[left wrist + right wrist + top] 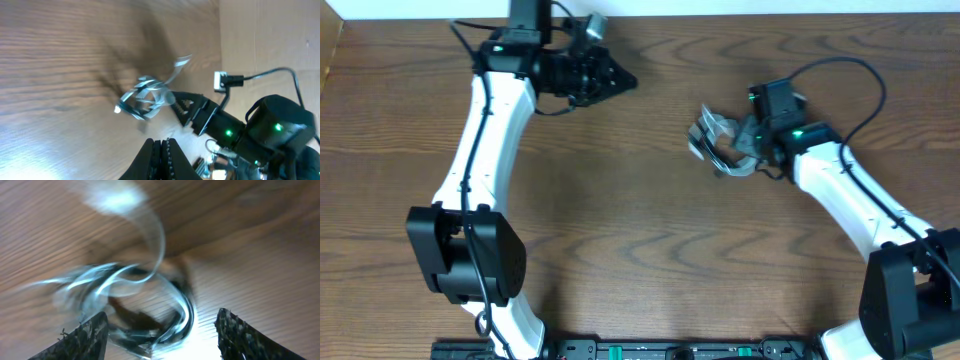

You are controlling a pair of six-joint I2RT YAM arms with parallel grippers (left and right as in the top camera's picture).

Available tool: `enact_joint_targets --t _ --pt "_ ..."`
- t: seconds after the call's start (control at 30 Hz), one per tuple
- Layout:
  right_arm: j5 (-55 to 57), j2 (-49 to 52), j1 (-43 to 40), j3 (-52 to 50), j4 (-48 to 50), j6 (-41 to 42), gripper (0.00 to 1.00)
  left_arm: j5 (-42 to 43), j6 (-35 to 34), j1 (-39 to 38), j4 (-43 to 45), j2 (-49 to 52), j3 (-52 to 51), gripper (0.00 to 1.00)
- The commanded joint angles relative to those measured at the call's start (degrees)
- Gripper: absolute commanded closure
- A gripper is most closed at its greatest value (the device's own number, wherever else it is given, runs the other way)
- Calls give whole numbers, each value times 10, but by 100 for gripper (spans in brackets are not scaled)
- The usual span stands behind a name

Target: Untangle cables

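Plainly, the right hand [160,337] stood wide open, its two fingers [85,337] well apart and clamped on nothing. The cables [145,295] sat as one tangled knot between those fingers and just ahead of their tips. White loops were wound through a darker black loop, all so blurred in the wrist view that the plug ends could not be made out. One white strand curled away from the knot, farther out from the hand. From overhead the knot lay right at the fingertips; whether it rested fully on the wooden surface [650,260] I could not tell.

The left hand [620,80] was fully shut, its fingers pressed together with nothing between them. It hung over the surface well apart from the cables, which lay out ahead of its closed tips, with the right hand just beside them.
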Motion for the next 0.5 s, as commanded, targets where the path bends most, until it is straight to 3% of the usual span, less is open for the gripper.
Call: enact_joint_targets --t 0.0,0.13,0.3,0.47 --pt "-5 3 -9 -3 4 -55 36 9 4 5 1 -11 9 93" --pt "-54 3 -8 -3 21 -102 38 0 25 2 0 -11 9 92" --pt "-109 3 -8 -3 48 -137 38 -97 30 2 -11 -11 8 93" --pt "-118 17 -8 -3 60 -154 40 -218 80 2 -23 -11 8 92"
